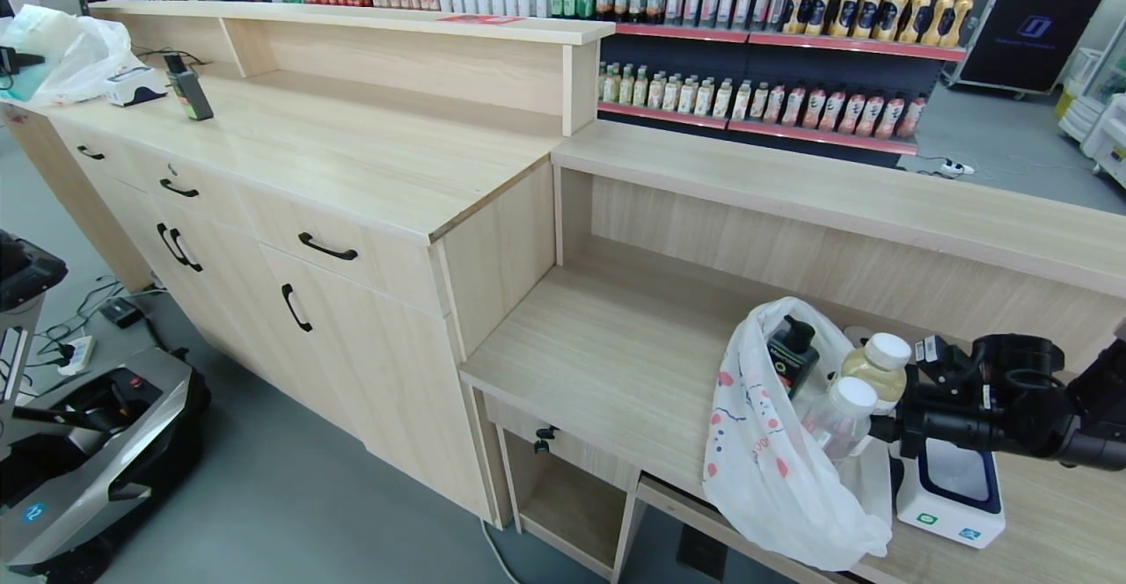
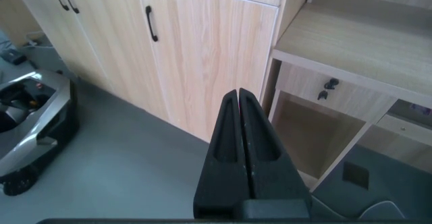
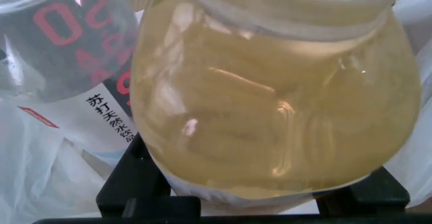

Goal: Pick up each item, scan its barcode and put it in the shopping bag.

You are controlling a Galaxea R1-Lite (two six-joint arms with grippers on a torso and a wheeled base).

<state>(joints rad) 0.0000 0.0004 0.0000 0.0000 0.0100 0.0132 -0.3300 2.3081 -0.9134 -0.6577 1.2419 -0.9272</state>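
On the lower step of a pale wood counter (image 1: 616, 346), before drink shelves (image 1: 756, 47), a yellow bottle (image 1: 873, 371) stands upright, white cap up, at the mouth of an open bag (image 1: 765, 470), clasped by the right gripper (image 1: 890, 428). Just beside it are a clear bottle (image 1: 836, 421) and a dark pump bottle (image 1: 792, 355); a white scanner (image 1: 954, 492) sits beneath the arm. The left gripper (image 2: 240, 143), fingers pressed together, hangs over grey floor (image 2: 121, 156).

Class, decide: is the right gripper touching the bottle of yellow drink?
Touching. In the right wrist view the right gripper has the bottle of yellow drink pressed between its jaws, with no gap on either side.
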